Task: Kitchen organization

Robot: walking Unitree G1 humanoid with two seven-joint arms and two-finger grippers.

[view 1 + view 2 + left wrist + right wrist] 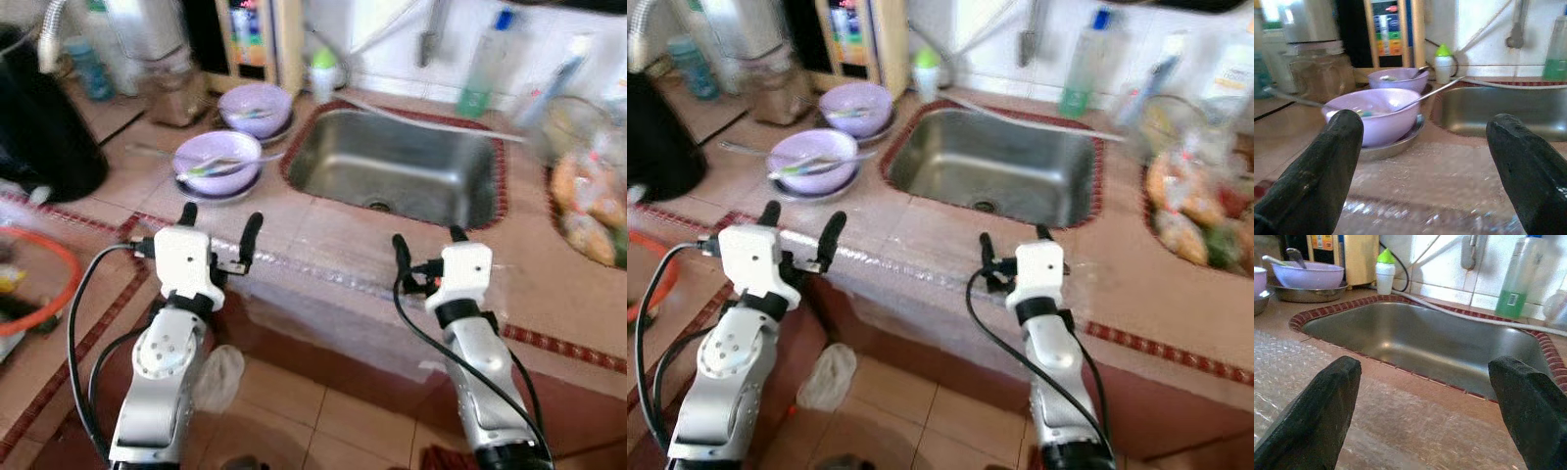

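**Tiled kitchen with a steel sink**

A counter [323,230] of pinkish-tan tiles, edged with a dark red patterned strip, runs ahead of the tools. A steel sink [397,166] is sunk into it, rimmed in the same red trim, straight ahead of the right tool. Behind it rises a wall [1440,264] of white tiles. Below the tools, the counter's front drops to a floor [323,411] of pale square tiles. Light is even, with soft glare on the sink's basin.
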